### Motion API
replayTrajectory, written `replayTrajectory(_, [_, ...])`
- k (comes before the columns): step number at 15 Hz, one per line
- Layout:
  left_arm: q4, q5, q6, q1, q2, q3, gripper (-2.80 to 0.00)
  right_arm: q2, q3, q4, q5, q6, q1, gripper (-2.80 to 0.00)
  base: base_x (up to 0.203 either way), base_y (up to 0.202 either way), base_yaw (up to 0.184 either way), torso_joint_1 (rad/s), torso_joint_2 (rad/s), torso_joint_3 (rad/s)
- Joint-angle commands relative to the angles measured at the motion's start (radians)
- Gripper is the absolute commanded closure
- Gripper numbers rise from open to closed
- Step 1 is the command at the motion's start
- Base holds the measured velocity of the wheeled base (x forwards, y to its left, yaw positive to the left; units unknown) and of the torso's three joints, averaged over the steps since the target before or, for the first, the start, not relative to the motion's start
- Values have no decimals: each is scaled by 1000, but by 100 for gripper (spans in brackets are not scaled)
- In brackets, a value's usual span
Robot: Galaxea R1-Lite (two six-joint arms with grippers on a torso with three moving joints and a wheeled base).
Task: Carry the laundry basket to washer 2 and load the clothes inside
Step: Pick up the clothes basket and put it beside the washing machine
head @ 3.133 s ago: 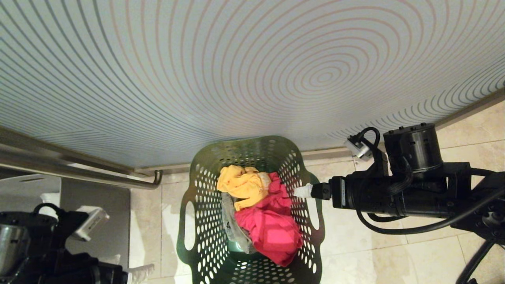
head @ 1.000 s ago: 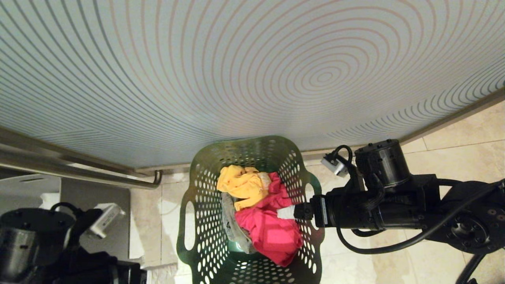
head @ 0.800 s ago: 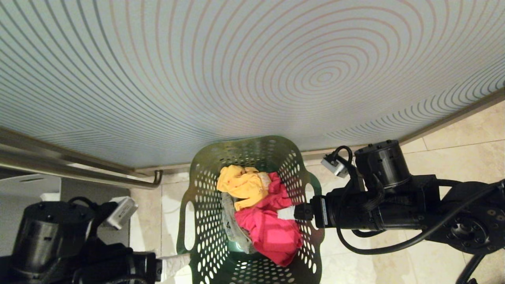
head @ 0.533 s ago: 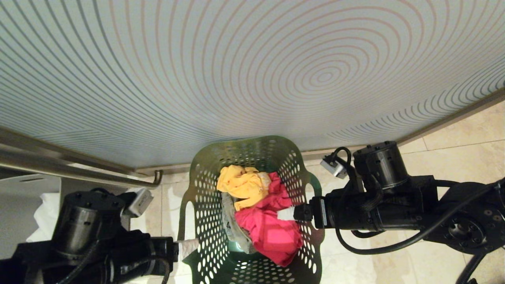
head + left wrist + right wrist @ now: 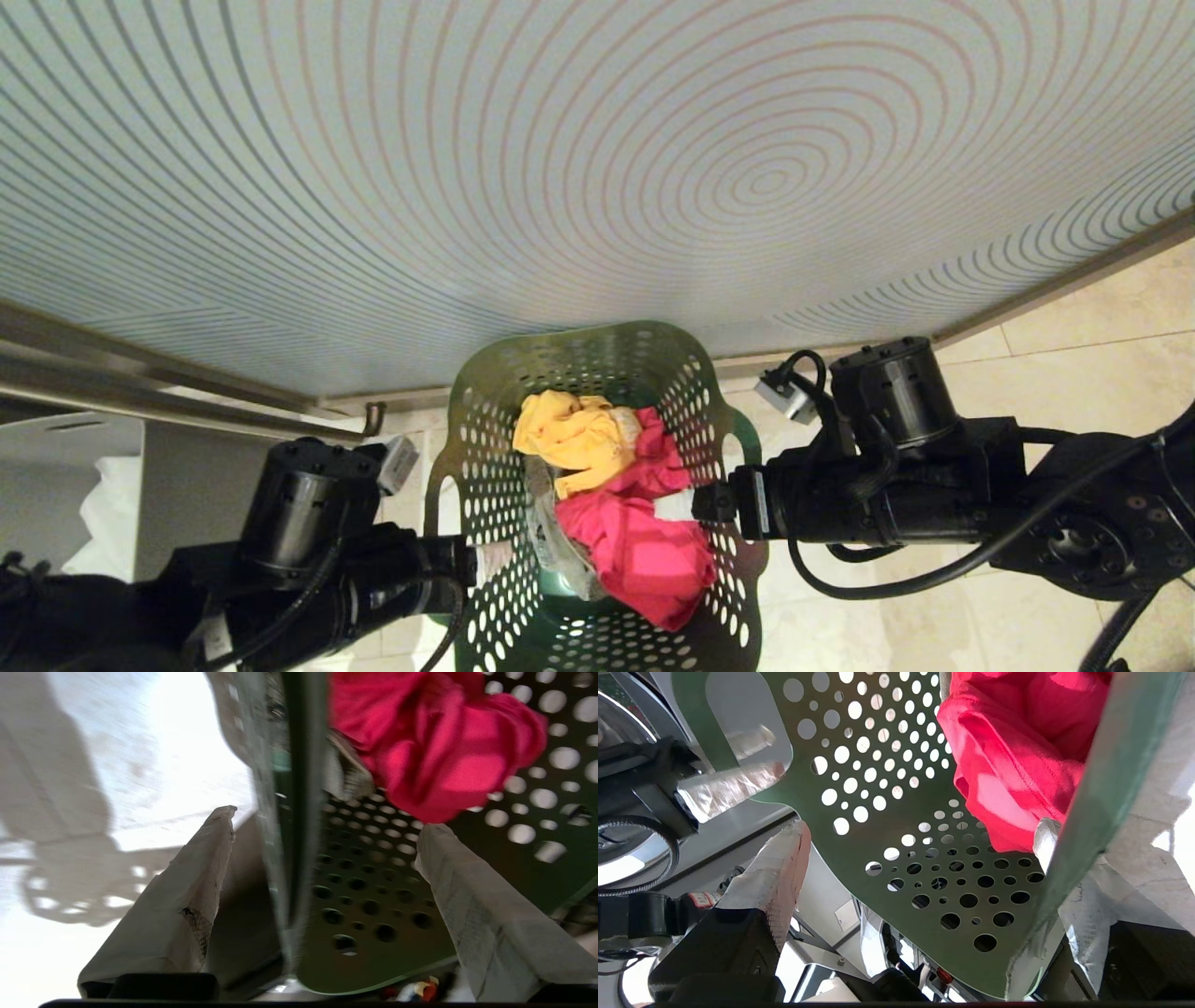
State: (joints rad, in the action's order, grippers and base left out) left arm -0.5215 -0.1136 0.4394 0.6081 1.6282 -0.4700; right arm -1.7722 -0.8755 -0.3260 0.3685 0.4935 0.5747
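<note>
Your laundry basket (image 5: 597, 485) stands on the tiled floor (image 5: 1055, 373) against the striped wall (image 5: 560, 168), the clothes (image 5: 625, 504) heaped inside. Your left gripper (image 5: 322, 858) and right gripper (image 5: 924, 835) each straddle a side wall, jaws spread wide, gripping nothing.

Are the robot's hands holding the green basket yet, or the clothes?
Nothing is held. The left gripper and right gripper each straddle a side wall of the laundry basket, jaws open.

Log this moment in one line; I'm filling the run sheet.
left pincer: open, straddling wall of tall dark green perforated plastic basket | right pincer: open, straddling opposite wall | pinkish-red garment: inside
</note>
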Motion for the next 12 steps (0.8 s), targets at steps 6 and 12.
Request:
replayTrajectory(6, [-6,42,136,18,78,-40,-280,-61,0,-48,4,8,-2,-280,0,0,0,0,0,0])
replayTrajectory(12, [-6,41,136,18,101,-46,-280,-117,-12,-100,4,8,-24,-280,0,0,0,0,0,0])
